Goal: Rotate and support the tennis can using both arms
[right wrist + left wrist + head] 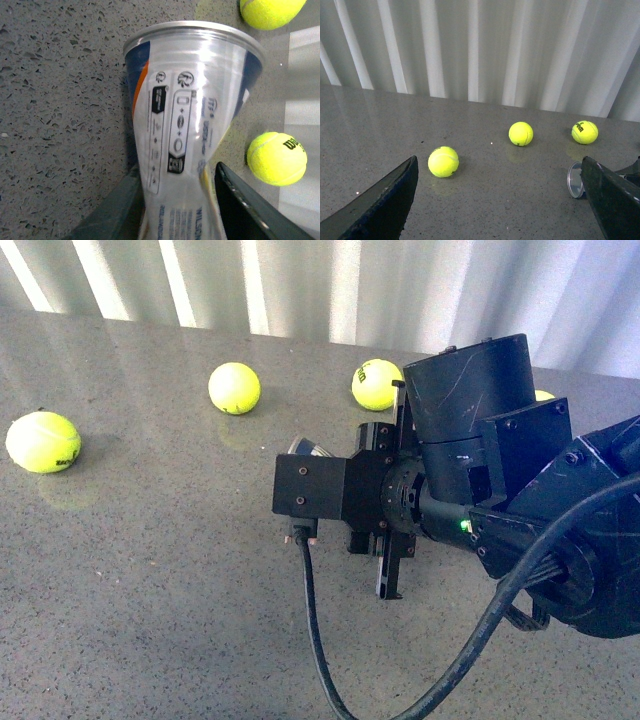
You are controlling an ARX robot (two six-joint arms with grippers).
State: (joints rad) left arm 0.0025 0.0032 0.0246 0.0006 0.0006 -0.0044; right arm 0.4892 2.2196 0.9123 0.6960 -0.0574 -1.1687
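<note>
The tennis can (185, 110) is a clear tube with a white and navy label and an orange stripe, squeezed in at its waist. My right gripper (177, 170) is shut on it there, a dark finger (240, 205) on each side. In the front view the right arm (480, 470) covers almost all of the can; only its round end (308, 448) shows behind the wrist block, low over the table. My left gripper (499, 165) is open with nothing between its fingers (385, 200). The can's end (575, 180) shows beside the other left finger.
The grey speckled table (150, 590) carries loose yellow-green tennis balls: one at far left (43, 441), one further back (234, 388), one near the right arm (377, 384). A white corrugated wall (480, 50) stands behind. A black cable (320, 640) hangs from the wrist.
</note>
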